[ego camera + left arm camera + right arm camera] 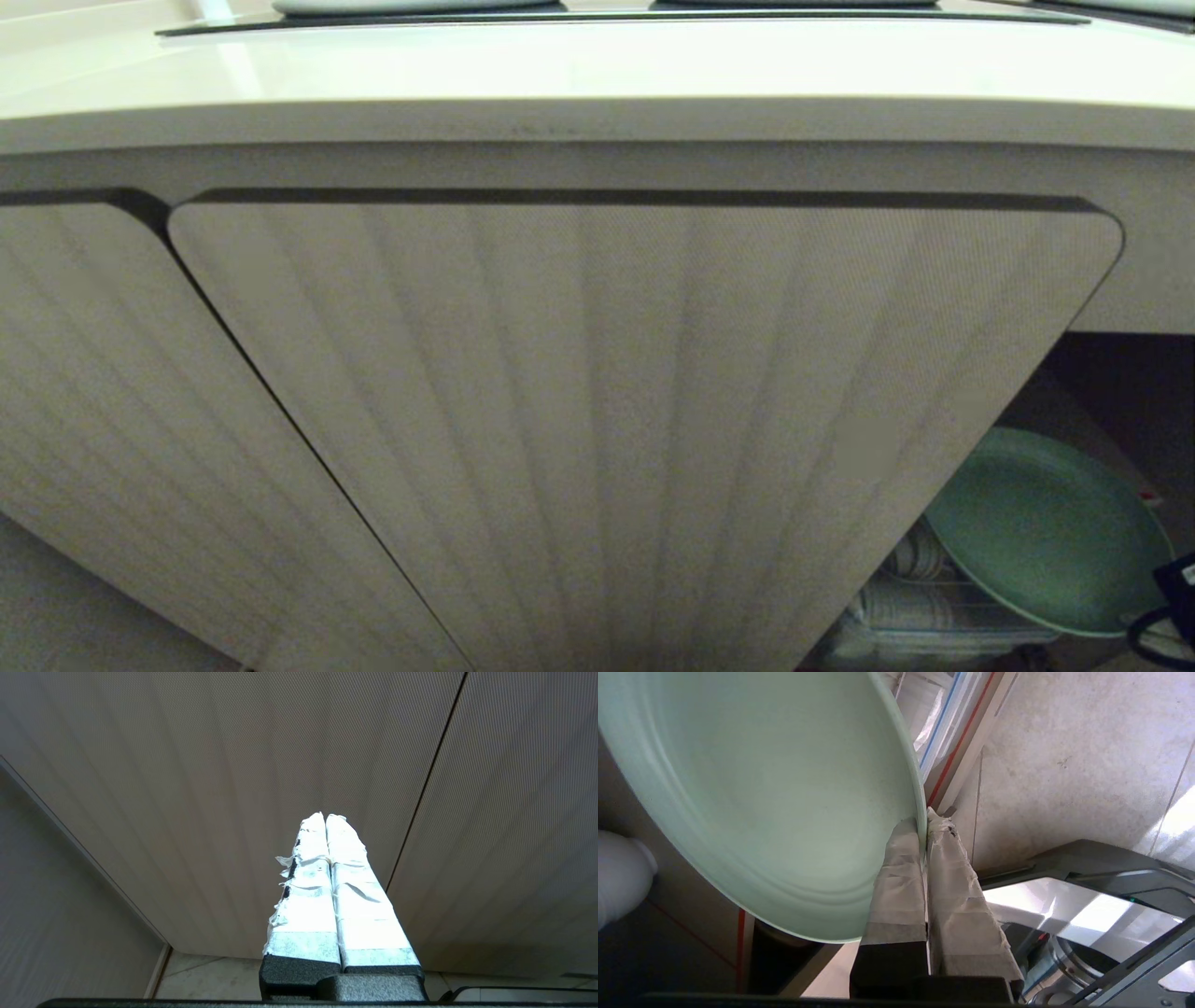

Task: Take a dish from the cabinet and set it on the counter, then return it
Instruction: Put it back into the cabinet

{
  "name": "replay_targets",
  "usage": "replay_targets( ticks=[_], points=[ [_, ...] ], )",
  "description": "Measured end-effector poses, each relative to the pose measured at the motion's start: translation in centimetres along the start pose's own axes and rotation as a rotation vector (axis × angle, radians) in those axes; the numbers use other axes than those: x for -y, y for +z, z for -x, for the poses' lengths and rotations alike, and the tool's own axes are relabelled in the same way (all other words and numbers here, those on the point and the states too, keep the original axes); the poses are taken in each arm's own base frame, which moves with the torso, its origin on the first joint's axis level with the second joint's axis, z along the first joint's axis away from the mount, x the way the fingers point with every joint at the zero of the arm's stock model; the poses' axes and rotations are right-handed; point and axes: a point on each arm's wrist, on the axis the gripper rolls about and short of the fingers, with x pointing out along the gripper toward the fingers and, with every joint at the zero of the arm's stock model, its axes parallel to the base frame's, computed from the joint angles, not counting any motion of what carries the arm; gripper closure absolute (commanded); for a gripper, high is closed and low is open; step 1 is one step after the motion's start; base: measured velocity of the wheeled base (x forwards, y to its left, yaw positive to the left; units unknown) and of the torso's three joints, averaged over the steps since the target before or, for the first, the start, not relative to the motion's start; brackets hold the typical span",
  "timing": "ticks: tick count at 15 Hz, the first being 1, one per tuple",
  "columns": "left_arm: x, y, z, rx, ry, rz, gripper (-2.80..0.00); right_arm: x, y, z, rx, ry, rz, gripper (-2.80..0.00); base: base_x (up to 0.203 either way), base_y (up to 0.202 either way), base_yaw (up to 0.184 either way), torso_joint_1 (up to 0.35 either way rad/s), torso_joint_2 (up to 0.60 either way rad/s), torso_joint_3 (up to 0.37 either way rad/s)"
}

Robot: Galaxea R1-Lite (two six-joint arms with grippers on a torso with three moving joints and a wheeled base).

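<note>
You see the dish (pixel 756 798), plain matte mint green, round and shallow with faint concentric rings, tilted at the cabinet (pixel 597 420) opening below the worktop (pixel 597 65) edge. Right gripper (pixel 924 823) pinches its rim between taped fingers. Left gripper (pixel 325 817) closed, empty, facing ribbed doors. No legible writing.

Pretty sure I'm in a home kitchen here. Right in front of my idle left gripper (pixel 325 820) are ribbed beige cabinet doors (pixel 607 420), with a cream countertop (pixel 597 65) and its inset black glass panel (pixel 616 17) above. Near my right gripper (pixel 923 820), a mint-green plate (pixel 761 793) and items in clear plastic.
</note>
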Motion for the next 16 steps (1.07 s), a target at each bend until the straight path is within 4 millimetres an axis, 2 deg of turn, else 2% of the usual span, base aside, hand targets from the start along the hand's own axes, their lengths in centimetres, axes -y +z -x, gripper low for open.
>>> replay_targets(
  ticks=[7,16],
  points=[
    [0.0,0.0,0.0,0.0,0.0,0.0,0.0,0.1,0.1,-0.3,-0.001,-0.015,-0.005,0.0,0.0,0.0,0.0,0.0,0.0,0.0],
    [0.0,0.0,0.0,0.0,0.0,0.0,0.0,-1.3,0.9,-1.5,0.01,0.008,-0.016,0.0,0.0,0.0,0.0,0.0,0.0,0.0]
  ],
)
